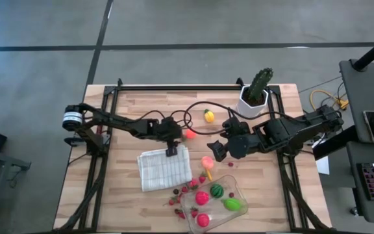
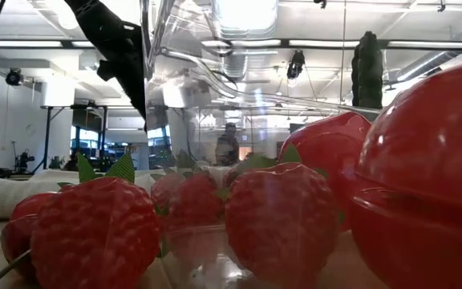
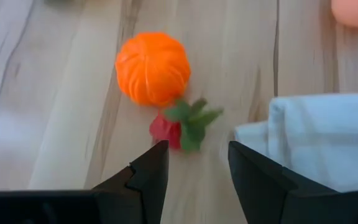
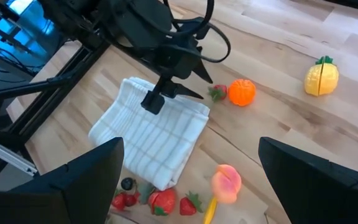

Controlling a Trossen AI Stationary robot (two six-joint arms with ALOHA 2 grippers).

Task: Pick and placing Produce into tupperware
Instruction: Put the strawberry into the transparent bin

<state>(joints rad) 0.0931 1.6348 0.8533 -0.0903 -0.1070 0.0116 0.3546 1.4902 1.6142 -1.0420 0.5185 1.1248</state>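
Note:
My left gripper (image 3: 194, 152) is open, low over the table at the far right corner of the white checked cloth (image 1: 164, 168). A small red strawberry with green leaves (image 3: 176, 127) lies on the table just ahead of its fingertips, beside an orange tangerine (image 3: 153, 68). My right gripper (image 4: 191, 149) is wide open, hovering right of the cloth and above a peach (image 1: 207, 161). The clear tupperware (image 1: 237, 190) sits near the table's near edge and holds pink, green and watermelon pieces. Red berries (image 1: 180, 195) lie scattered at its left.
A yellow fruit (image 1: 208, 116) lies on the table toward the far edge. The cactus in a white pot (image 1: 257, 94) stands at the far right, behind my right arm. In the low view, strawberries (image 2: 95, 229) crowd the front beside the container wall.

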